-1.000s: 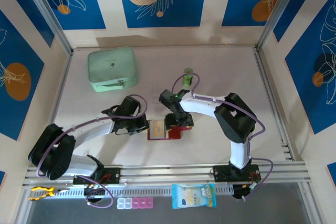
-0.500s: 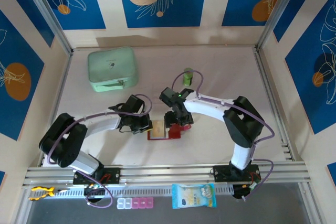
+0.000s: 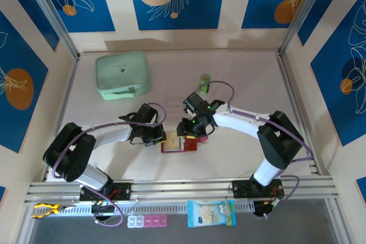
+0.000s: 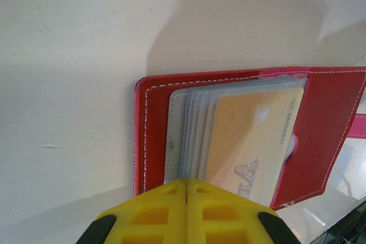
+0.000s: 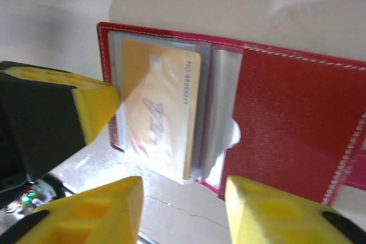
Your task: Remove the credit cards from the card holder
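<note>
Card holder: the dark red card holder (image 3: 184,146) lies open, inner side up, near the middle of the pale surface (image 3: 246,72), somewhat toward its near edge.
Long axis: seen from above, the open holder runs roughly left to right, parallel to the near edge; its pinkish strap tab (image 4: 360,125) sticks out at the right end.
Credit cards: a tan-yellow card (image 4: 251,135) sits in the top clear sleeve of the left half, with more greyish sleeves stacked under it.
Left fingers: the left fingers (image 4: 187,198) are pressed together at the holder's edge; I cannot tell whether they pinch anything.
Right fingers: the right fingers (image 3: 191,132) stand partly apart over the holder's edge, short of the card, gripping nothing.
In the way: the two arms' tips crowd the holder from both sides, just beside each other.
Around: a mint-green zip case (image 3: 122,75) sits toward the far left corner; a small green bottle (image 3: 205,80) stands beyond the right arm, well apart from the holder.
</note>
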Tool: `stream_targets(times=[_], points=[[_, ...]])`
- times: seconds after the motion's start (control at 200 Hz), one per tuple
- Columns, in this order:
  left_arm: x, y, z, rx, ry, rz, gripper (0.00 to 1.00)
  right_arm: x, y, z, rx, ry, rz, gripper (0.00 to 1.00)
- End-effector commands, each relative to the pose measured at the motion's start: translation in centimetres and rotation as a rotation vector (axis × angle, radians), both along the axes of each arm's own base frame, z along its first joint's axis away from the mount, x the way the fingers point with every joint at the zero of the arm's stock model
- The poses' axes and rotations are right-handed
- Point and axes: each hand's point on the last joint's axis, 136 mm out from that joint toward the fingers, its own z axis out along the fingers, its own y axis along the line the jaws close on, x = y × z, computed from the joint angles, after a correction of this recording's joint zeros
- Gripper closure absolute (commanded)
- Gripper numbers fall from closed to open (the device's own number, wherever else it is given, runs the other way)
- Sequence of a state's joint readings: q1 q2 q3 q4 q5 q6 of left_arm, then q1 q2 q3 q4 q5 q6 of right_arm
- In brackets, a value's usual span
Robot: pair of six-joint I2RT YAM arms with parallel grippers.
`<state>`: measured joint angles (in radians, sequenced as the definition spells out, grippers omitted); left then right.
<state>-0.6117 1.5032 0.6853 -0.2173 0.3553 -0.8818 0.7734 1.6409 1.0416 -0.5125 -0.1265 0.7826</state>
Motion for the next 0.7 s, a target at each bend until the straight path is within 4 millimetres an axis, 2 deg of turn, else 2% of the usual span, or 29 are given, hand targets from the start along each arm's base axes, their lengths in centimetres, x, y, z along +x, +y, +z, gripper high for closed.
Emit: stream_targets(times=[0.0,0.245,0.465,0.695], points=[[-0.1,-0.2,1.0,-0.019,-0.019,-0.003,0.93,-0.4,2.0,0.1,0.115,0.054,0.014,0.61],[0.7,-1.2,2.7,-0.053,-0.054,-0.027,0.91,-0.3,2.4,-1.1,0.119,0.077,0.01,0.69],[0.2,-1.7,0.8,-0.039,-0.008,-0.057,0.88,-0.3,2.5,-2.1,0.104,0.093,0.011,0.7],[-0.6,-0.6,-1.2,0.021,0.034,-0.049,0.89,-0.3,2.3,-2.9,0.089,0.1,0.01,0.71]])
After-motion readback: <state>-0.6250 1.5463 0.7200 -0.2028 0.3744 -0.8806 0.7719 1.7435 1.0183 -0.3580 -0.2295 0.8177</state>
